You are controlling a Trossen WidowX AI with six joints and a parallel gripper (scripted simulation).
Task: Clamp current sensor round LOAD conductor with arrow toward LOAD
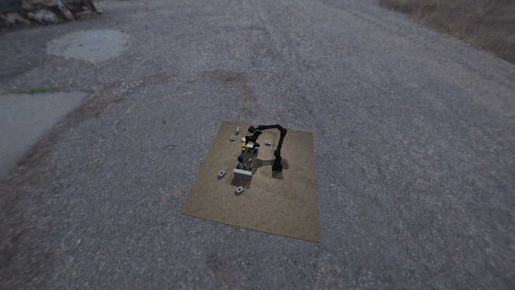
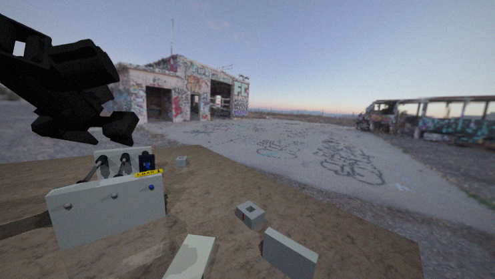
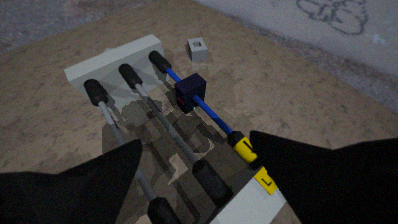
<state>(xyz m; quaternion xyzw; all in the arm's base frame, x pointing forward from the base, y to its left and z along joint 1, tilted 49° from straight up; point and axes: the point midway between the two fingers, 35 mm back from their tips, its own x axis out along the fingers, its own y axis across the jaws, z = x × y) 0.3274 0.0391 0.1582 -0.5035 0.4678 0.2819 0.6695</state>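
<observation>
The dark navy sensor [image 1: 239, 158] [image 2: 148, 161] [image 3: 190, 91] sits round the blue conductor [image 3: 215, 116], standing off the table between the rack's two end walls. It looks closed, but its latch is too small to judge. A small red mark shows on its side in the wrist view; its arrow cannot be read. The yellow LOAD marker [image 2: 149, 173] [image 3: 265, 181] is on the near end wall in the exterior view, and a yellow sleeve [image 3: 246, 150] is on the same conductor. My gripper [image 2: 113, 143] [image 3: 197, 140] is open and empty, above the rack and clear of the sensor.
Two grey conductors [image 3: 167, 127] run beside the blue one. Grey blocks with holes [image 1: 221, 173] [image 1: 239, 190] [image 1: 268, 143] [image 2: 249, 214] [image 2: 181, 161] lie around the rack. A pale slab [image 2: 190, 257] and an upright grey panel [image 2: 289, 254] are in front of it in the exterior view.
</observation>
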